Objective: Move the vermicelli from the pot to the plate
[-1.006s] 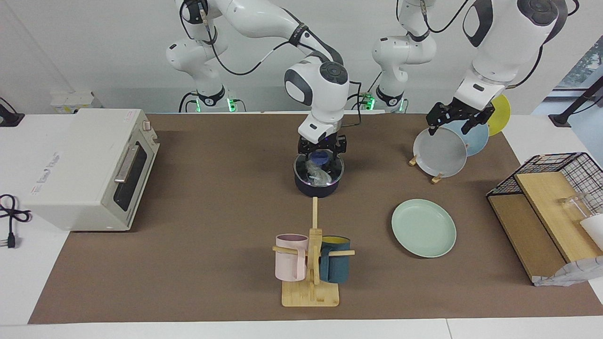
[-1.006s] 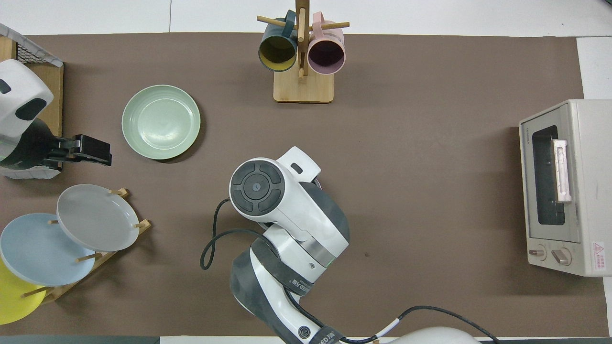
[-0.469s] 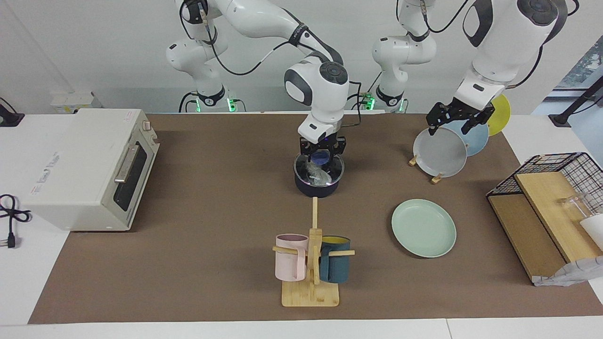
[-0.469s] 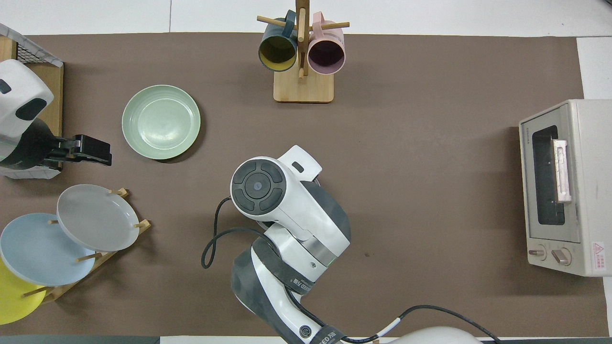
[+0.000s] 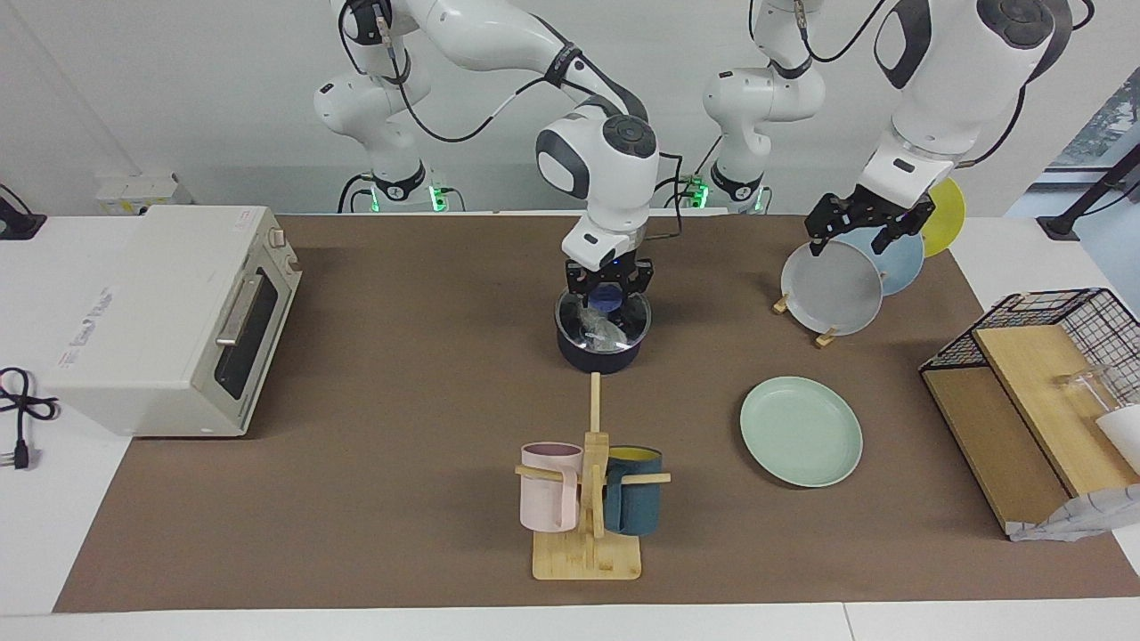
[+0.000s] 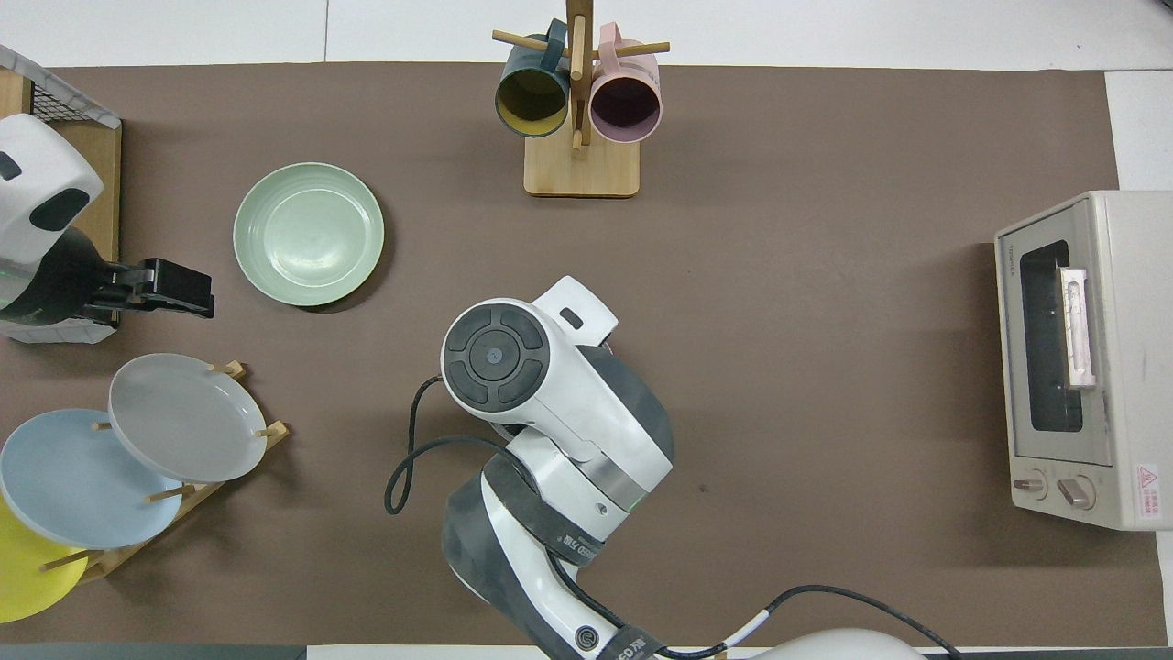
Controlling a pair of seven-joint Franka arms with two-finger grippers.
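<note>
Toaster oven (image 5: 169, 320): we see it at the counter's (image 5: 401, 427) right-arm edge.
Mug tree (image 5: 590, 499): at the edge farthest from the robots, we count two mugs.
Plate rack (image 5: 842, 267): by the left-arm corner nearest the robots.
Wire basket (image 5: 1060, 329): at the left-arm edge.

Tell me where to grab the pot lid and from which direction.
Take the glass lid by its blue knob, the only raised part on the smooth dome, coming straight down from above. It sits flat on the pot with the right claw at the knob. The left claw waits near the plate rack.
</note>
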